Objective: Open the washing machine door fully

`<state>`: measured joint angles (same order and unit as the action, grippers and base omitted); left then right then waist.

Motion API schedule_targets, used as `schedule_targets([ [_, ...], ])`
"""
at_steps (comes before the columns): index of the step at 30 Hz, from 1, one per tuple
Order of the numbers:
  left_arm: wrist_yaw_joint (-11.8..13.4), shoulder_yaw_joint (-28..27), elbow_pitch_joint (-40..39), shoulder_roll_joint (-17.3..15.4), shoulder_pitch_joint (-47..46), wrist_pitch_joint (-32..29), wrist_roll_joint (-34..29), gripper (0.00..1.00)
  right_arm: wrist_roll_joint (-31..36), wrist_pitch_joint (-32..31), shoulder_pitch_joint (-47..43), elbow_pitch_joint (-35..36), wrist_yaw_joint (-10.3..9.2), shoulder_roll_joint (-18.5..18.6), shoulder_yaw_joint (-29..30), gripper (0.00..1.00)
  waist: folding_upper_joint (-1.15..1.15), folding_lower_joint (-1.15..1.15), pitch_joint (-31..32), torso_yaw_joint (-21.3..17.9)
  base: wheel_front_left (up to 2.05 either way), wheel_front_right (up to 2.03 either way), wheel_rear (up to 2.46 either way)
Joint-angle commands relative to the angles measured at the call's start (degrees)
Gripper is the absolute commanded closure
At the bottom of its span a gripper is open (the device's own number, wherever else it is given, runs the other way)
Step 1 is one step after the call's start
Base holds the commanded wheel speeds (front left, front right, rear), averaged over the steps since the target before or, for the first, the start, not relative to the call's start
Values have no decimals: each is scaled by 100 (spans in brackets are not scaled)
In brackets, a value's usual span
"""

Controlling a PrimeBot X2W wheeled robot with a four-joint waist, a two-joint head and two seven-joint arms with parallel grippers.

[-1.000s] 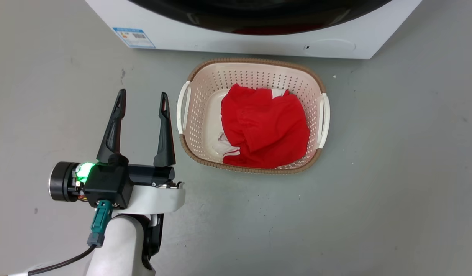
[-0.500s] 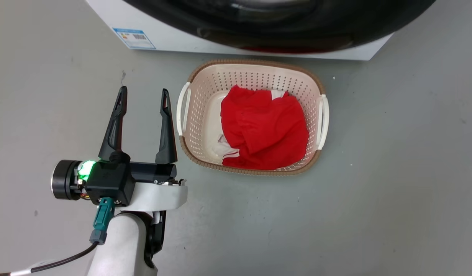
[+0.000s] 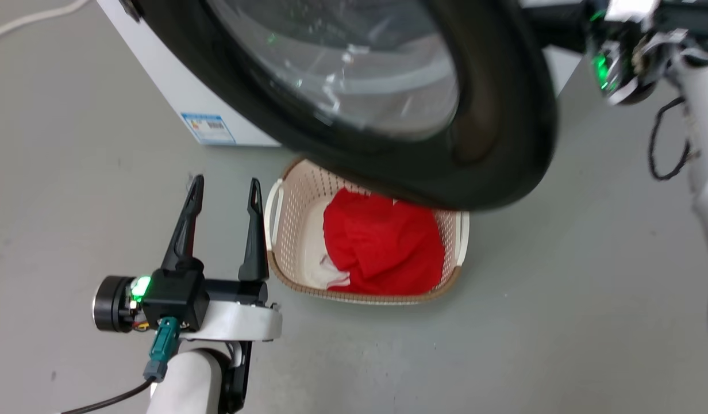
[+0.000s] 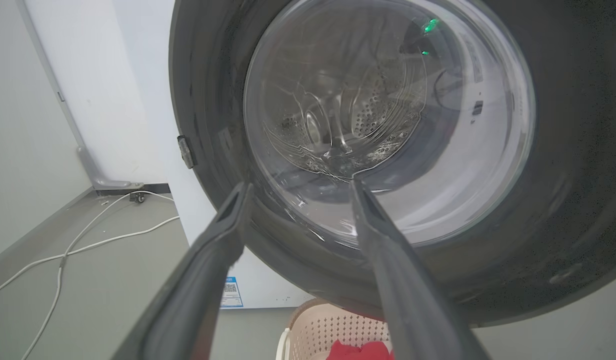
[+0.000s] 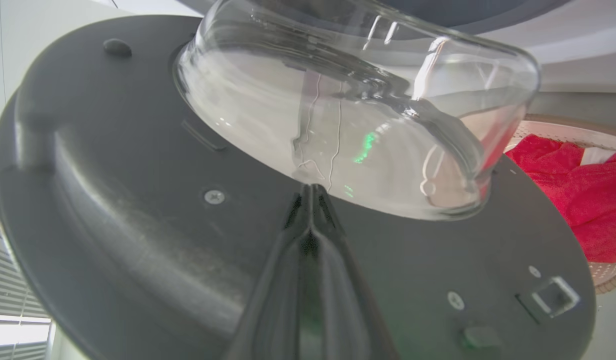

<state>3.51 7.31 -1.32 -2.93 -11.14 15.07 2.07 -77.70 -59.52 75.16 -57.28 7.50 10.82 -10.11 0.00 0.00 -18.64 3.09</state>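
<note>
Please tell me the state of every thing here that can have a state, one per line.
Cream perforated plastic laundry basket: holds crumpled red cloth.
Large round glossy black washing machine door, clear glass centre: open, standing out over the basket.
Left gripper: open, empty.
Right gripper: shut, tips at the door's inner face.

Grey floor (image 3: 561, 287), smooth, with a few small dark marks and scuffs. The white washing machine (image 3: 176, 92) stands directly on it, with a blue label (image 3: 208, 127) low on its front near the floor line. A cream perforated laundry basket (image 3: 288, 230) with a brown woven rim stands on the floor just in front of the machine, holding a red garment (image 3: 383, 247) with a patch of white cloth beside it. A white cable (image 3: 35, 18) lies loose across the floor to the machine's left, towards the wall.
</note>
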Motion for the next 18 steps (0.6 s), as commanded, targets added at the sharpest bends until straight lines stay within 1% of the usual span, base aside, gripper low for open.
schedule_targets([
  [1,-34,0,37,5,116,16,8,0,-23,-162,-216,152,-1,-122,-72,100,0,0,303,-39,0,0,0],
  [7,-131,-34,115,5,343,16,23,0,-91,-668,-789,686,-1,-427,-238,100,0,0,650,-33,0,0,0],
  [11,-167,-41,141,5,442,16,44,0,-156,-935,-1116,1001,-1,-563,-325,100,0,0,795,2,0,0,0],
  [18,-209,-62,201,6,586,16,90,0,-392,-1239,-1629,1507,-1,-761,-479,100,0,0,1016,87,0,0,0],
])
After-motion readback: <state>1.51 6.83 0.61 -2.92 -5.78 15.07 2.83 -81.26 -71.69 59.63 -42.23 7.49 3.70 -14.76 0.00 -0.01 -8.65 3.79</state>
